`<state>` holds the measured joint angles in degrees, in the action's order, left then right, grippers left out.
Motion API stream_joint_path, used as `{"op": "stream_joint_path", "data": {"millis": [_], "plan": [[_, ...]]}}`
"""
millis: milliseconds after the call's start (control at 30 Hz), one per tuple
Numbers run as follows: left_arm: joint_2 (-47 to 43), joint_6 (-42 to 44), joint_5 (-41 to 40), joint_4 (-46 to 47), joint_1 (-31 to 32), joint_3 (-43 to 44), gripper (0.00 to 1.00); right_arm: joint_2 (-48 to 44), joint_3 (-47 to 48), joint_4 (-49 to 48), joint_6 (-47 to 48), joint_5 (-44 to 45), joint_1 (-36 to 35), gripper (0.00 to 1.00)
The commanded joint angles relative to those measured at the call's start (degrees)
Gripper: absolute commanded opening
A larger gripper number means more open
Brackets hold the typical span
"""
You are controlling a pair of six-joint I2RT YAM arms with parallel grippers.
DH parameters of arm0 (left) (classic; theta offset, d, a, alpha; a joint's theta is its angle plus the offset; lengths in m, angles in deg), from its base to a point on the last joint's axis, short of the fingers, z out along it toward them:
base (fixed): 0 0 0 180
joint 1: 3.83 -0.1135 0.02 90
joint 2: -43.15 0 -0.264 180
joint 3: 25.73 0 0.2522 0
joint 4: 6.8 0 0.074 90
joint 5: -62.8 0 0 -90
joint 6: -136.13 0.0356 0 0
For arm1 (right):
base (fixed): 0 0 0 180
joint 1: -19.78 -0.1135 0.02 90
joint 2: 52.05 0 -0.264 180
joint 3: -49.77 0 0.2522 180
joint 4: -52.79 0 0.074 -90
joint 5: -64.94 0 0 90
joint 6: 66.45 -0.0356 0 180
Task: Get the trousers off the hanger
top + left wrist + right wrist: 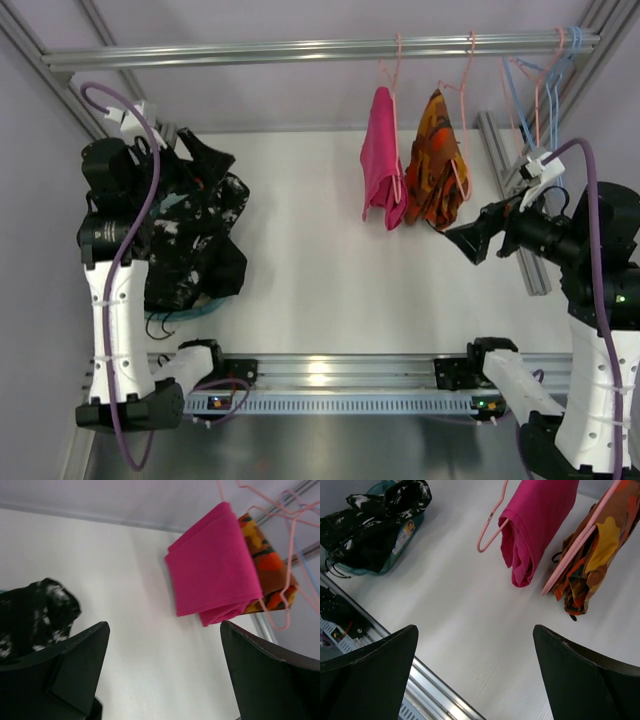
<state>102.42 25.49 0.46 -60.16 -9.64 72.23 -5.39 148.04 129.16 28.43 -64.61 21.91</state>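
Observation:
Two trousers hang on pink hangers from the overhead rail [300, 48]: a plain magenta-pink pair [381, 165] [212, 575] [535, 520] and, to its right, an orange-red-yellow patterned pair [436, 165] [267, 565] [590, 560]. My right gripper [463, 245] [475, 627] is open with nothing between its fingers. It sits just right of and below the patterned pair, apart from it. My left gripper [165, 625] is open and empty at the far left, well away from both pairs.
A black garment with white marks [195, 230] [375, 525] is heaped in a teal basket [407, 527] beside the left arm. Empty blue and pink hangers [545, 70] hang at the rail's right end. An aluminium rail [340, 372] runs along the table's near edge.

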Motion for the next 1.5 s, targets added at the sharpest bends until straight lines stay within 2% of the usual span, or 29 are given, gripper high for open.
{"op": "stream_joint_path", "data": {"millis": [0,67,100,200,367,567,667,900,1000,1133,1267,1467], "plan": [[2.9,-11.2,6.7,13.8,3.4,2.5,0.98,1.6,3.7,-2.6,-0.8,1.1,1.1,0.99],[5.9,-7.7,0.4,14.3,8.7,5.2,0.98,2.5,5.0,-2.8,-0.9,1.4,1.5,0.99],[6.7,-6.4,-1.6,14.7,14.9,6.2,0.98,2.9,5.5,-2.9,-1.1,1.4,1.8,0.99],[9.6,-6.9,-2.4,19.8,24.0,5.0,0.98,4.1,7.2,-3.5,-1.6,1.4,2.7,0.99],[13.1,-16.2,2.2,34.4,29.6,-0.7,0.95,5.8,9.7,-4.1,-2.9,0.4,3.9,0.99],[20.4,-19.1,2.5,47.1,37.3,-1.9,0.93,6.5,10.4,-4.5,-3.7,-0.4,5.1,1.0],[24.7,-22.7,3.0,51.6,38.2,-1.2,0.9,6.4,10.4,-4.3,-3.5,-0.3,5.3,0.99],[34.7,-27.6,5.1,55.8,40.3,3.3,0.84,6.3,10.1,-4.3,-3.3,-0.1,5.3,0.99],[37.4,-30.9,6.1,60.4,40.9,4.0,0.77,5.8,9.6,-4.3,-3.3,-0.1,5.3,0.99],[39.8,-33.3,5.9,64.6,42.0,4.3,0.71,5.4,9.3,-4.0,-3.0,0.1,5.3,0.99],[41.6,-35.6,4.5,71.0,43.2,3.2,0.68,5.3,9.4,-3.9,-3.0,0.1,5.3,0.99],[44.9,-37.4,1.9,72.9,43.9,4.9,0.61,5.0,9.1,-3.7,-2.7,0.2,5.3,0.99]]}}
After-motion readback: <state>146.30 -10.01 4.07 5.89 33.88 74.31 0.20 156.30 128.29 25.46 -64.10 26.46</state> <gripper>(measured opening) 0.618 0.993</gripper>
